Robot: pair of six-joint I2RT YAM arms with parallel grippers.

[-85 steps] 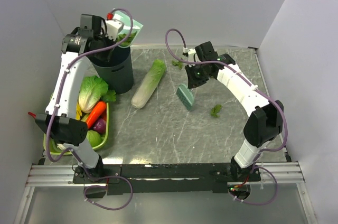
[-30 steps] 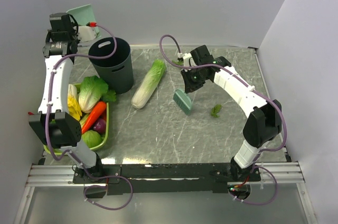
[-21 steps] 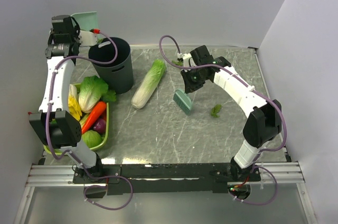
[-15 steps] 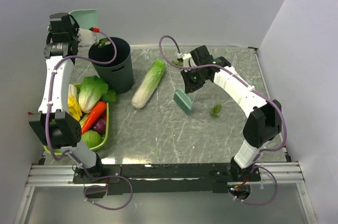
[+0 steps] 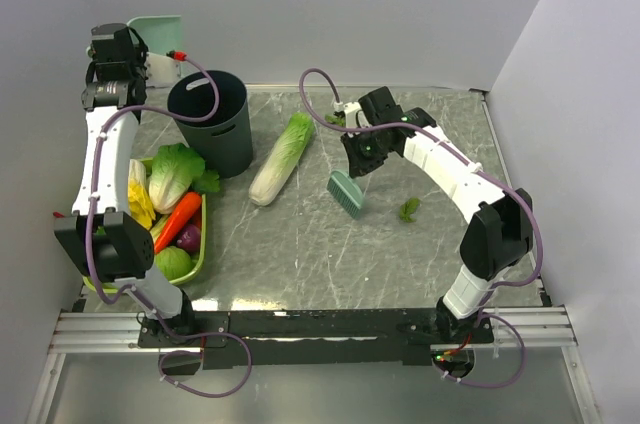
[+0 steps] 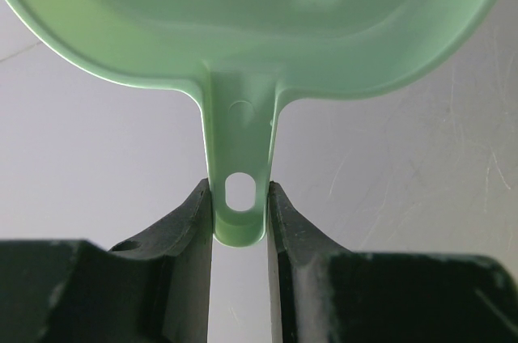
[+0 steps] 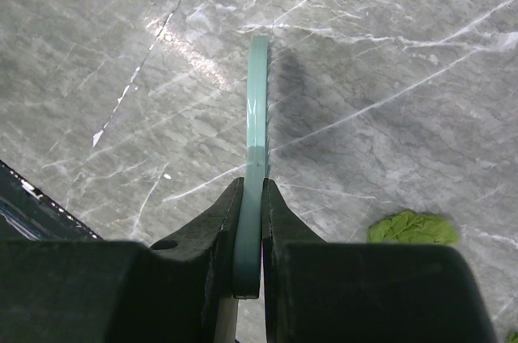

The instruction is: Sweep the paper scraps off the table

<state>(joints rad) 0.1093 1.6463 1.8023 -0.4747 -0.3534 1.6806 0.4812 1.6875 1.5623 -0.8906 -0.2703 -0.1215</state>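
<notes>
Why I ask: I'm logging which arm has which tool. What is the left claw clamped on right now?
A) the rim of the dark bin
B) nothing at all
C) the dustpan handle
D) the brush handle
C: the left wrist view shows the left claw pinching the holed handle of the pale-green dustpan, while the brush sits in the right claw.

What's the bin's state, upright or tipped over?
Upright: the dark bin stands on the table, its round mouth facing up.
</notes>
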